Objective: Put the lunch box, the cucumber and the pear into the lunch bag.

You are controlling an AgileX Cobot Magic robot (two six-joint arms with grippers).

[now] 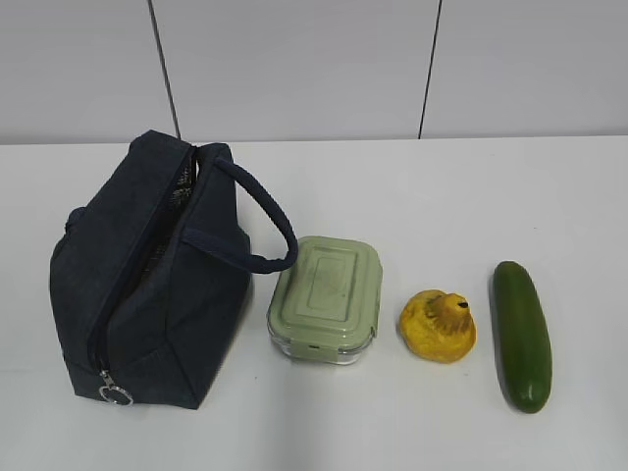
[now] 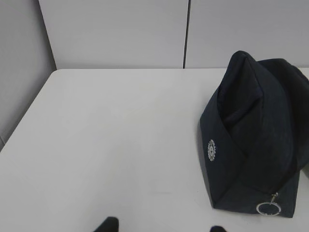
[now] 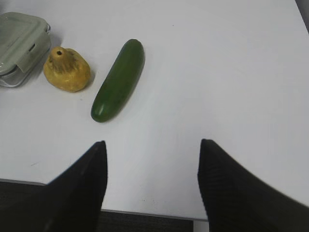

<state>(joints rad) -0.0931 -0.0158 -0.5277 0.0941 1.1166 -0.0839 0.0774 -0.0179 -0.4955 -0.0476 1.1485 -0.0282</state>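
The lunch bag (image 1: 147, 275) sat on the left of the white table (image 1: 442, 196), its zipper apparently partly undone, the ring pull (image 1: 116, 395) at the near end. Just right of it stood the lunch box (image 1: 327, 297), then the pear (image 1: 439, 326), then the cucumber (image 1: 521, 334), all 3 still outside. The right gripper (image 3: 152, 183) hung spread wide over the near table edge, short of the cucumber. Only the tips of the left gripper (image 2: 164, 226) showed, set apart, holding nothing.

The bag's mouth looked narrow and slack, so the lunch box could catch on it and shove the bag. The round cucumber might roll from a pinch.
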